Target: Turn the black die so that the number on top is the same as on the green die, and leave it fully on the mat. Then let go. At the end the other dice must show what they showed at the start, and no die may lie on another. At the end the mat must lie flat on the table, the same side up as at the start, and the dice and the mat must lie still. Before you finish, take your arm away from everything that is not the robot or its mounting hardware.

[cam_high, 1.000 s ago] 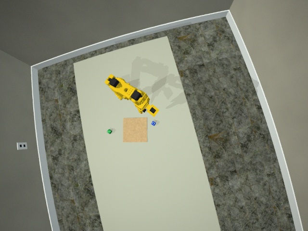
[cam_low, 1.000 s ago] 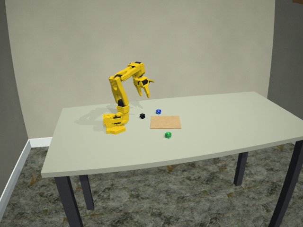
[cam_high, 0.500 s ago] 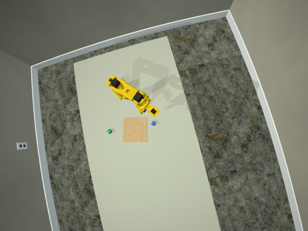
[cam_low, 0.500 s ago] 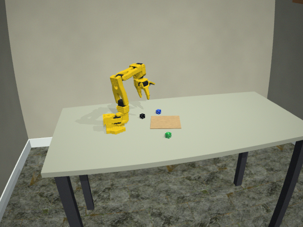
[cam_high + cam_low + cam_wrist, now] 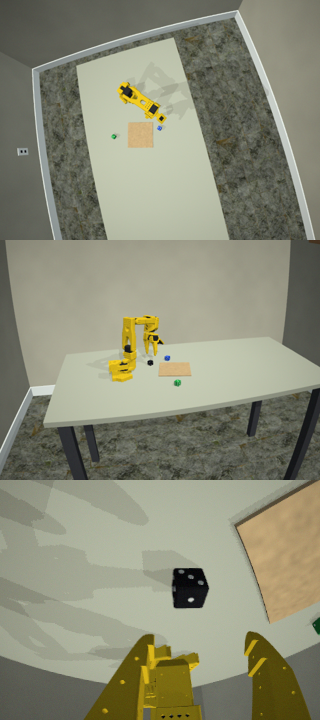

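Observation:
The black die lies on the bare table, just off the far left corner of the tan mat. In the top view the arm hides it. My gripper is open and empty. It hangs tips down a little above the table, with the black die just ahead of the fingertips. The green die lies on the table beside the mat, on the side away from the blue die. Its top number is too small to read.
A blue die lies on the table beside the mat's far edge, a short way past the black die. The arm's base stands at the table's left end. No die lies on the mat.

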Controlling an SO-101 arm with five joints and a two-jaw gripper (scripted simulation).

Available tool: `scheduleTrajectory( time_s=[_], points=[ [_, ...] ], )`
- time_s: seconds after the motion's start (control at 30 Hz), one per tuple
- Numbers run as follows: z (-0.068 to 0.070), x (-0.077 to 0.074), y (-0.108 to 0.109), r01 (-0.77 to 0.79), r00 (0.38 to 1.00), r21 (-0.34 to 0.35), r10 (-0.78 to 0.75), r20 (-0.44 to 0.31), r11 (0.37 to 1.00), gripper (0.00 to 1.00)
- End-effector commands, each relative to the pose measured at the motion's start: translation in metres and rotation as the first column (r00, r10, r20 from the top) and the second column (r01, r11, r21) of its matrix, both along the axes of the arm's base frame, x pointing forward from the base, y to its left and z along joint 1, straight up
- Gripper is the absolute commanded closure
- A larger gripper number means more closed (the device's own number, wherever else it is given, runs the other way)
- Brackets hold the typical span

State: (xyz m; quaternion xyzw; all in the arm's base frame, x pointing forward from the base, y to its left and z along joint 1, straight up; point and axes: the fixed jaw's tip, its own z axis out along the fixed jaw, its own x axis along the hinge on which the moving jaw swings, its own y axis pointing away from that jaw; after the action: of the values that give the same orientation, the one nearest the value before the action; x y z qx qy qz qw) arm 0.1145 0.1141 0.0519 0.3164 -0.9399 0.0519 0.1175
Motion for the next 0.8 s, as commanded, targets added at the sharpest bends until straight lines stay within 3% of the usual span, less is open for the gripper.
scheduleTrajectory(
  time_s=[0.0, 0.77],
  points=[
    [-0.0035, 0.0002, 0.0011, -0.001, 1.0, -0.015, 0.0, -0.017, 1.0, 0.72],
    [-0.0073, -0.0014, -0.0003, -0.001, 0.999, -0.035, 0.0, -0.038, 0.999, 0.72]
  ],
)
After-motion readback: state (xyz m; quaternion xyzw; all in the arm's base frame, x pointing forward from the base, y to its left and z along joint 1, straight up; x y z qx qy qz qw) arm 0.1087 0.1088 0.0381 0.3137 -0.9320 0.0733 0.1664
